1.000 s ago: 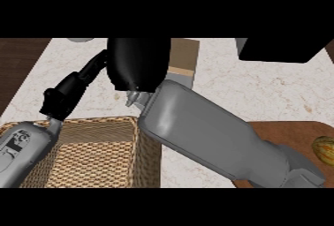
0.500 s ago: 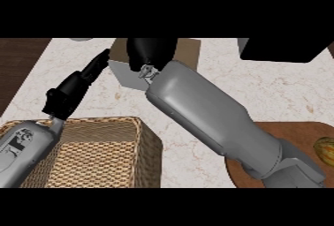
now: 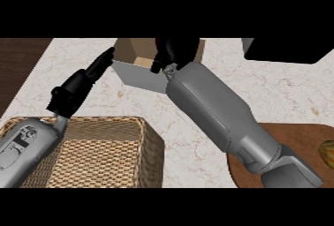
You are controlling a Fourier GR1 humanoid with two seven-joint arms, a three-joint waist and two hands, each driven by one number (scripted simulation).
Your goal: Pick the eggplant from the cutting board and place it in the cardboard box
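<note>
The pale marbled bench (image 3: 130, 108) fills most of the head view, with a strip of dark wood along its left edge. The right forearm (image 3: 222, 119) is the biggest thing on it, a grey limb that runs from the lower right corner up and to the left, crossing over the left end of the brown cutting board (image 3: 297, 132). A woven wicker basket (image 3: 108, 154) sits at the lower left, and the left forearm (image 3: 26, 145) lies over its left side. The cardboard box (image 3: 140, 75) stands open near the top middle of the bench, its tan inside showing. A black object (image 3: 287, 49) occupies the upper right corner. The right hand (image 3: 171, 52) is over the box's opening, its dark fingers bunched downward; whether they clasp anything cannot be told. The left hand (image 3: 81, 86) is just left of the box, fingers straight and pressed together, pointing up and right toward the box's near corner. A small yellow-brown object (image 3: 326, 151) lies on the cutting board at the right edge. The eggplant cannot be made out in this view; it does not show on the visible part of the cutting board.
</note>
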